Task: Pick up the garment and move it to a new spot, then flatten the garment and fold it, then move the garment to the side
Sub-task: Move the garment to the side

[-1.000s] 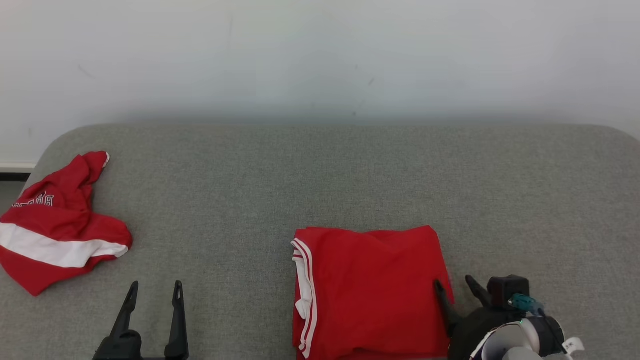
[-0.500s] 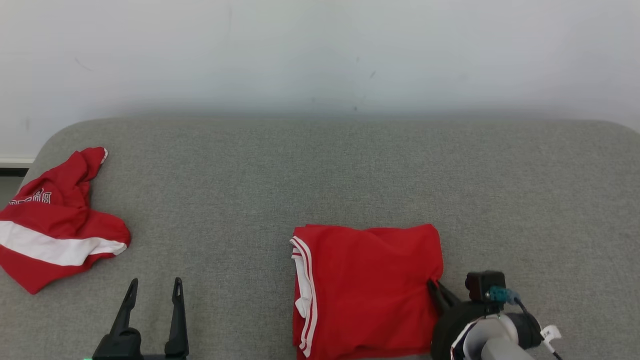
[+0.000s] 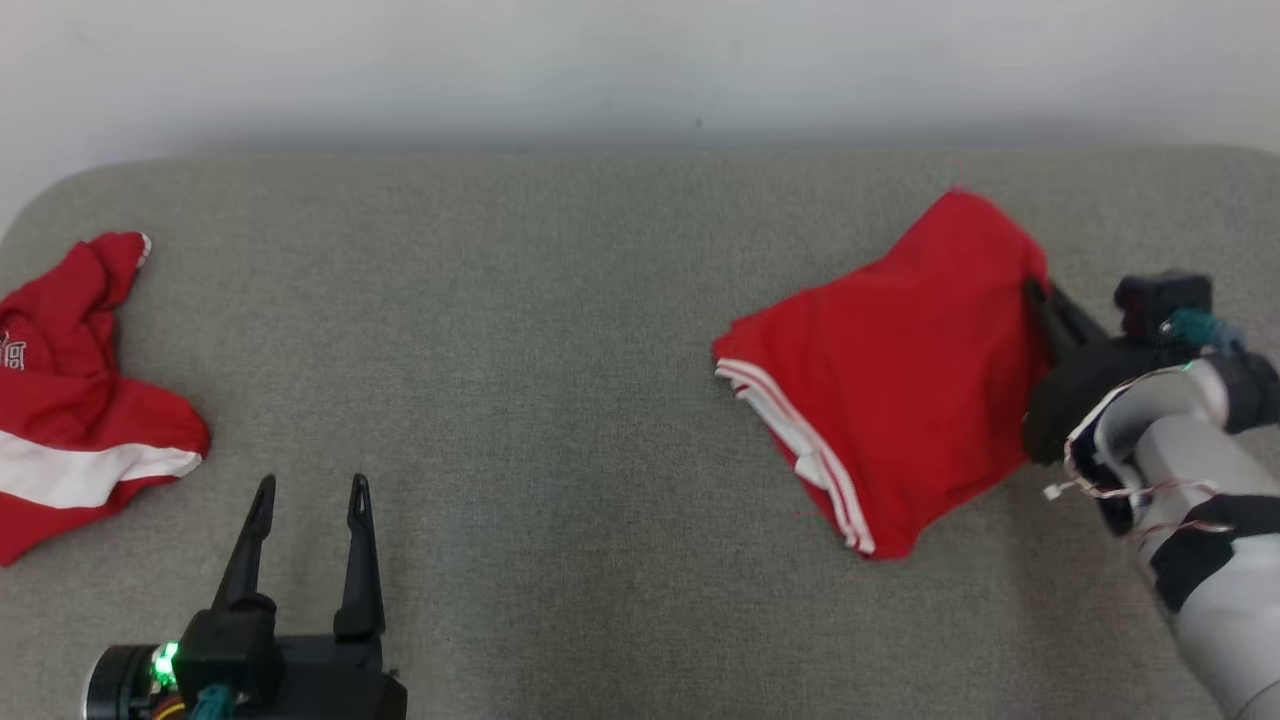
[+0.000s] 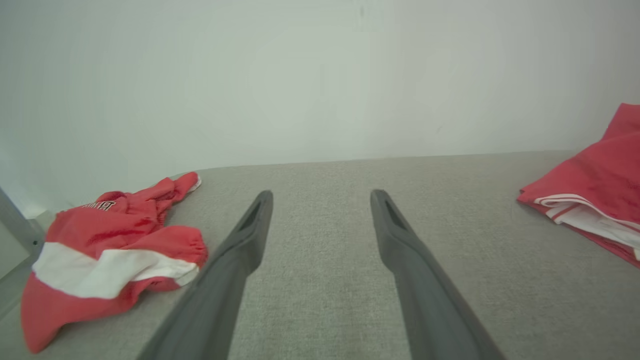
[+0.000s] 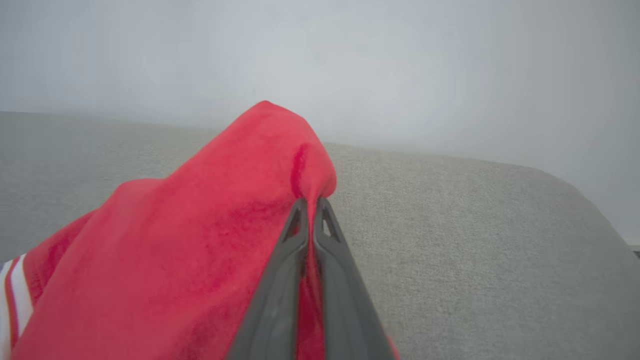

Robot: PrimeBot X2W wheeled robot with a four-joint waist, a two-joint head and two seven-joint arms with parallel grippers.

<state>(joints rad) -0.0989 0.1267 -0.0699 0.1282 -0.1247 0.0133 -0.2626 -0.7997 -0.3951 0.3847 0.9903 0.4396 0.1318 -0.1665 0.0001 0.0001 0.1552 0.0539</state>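
Note:
The folded red garment (image 3: 895, 370) with white stripes along one edge hangs tilted at the right of the grey surface. My right gripper (image 3: 1035, 288) is shut on its right edge and lifts that side. In the right wrist view the two fingers press together at the gripper tip (image 5: 310, 202), pinching the red garment (image 5: 200, 250). My left gripper (image 3: 305, 492) stands open at the lower left above bare grey fabric, nothing between its fingers (image 4: 250, 235). The left wrist view catches the folded garment's striped edge (image 4: 590, 200) at far right.
A second, crumpled red garment (image 3: 70, 400) with a white band lies at the far left edge, also in the left wrist view (image 4: 110, 245). The grey padded surface (image 3: 520, 350) ends at a pale wall (image 3: 600, 50) behind.
My right gripper shut on the garment's right edge and carried it up and to the right, tilting it. The head camera shifted too. The left gripper moved a little, staying level.

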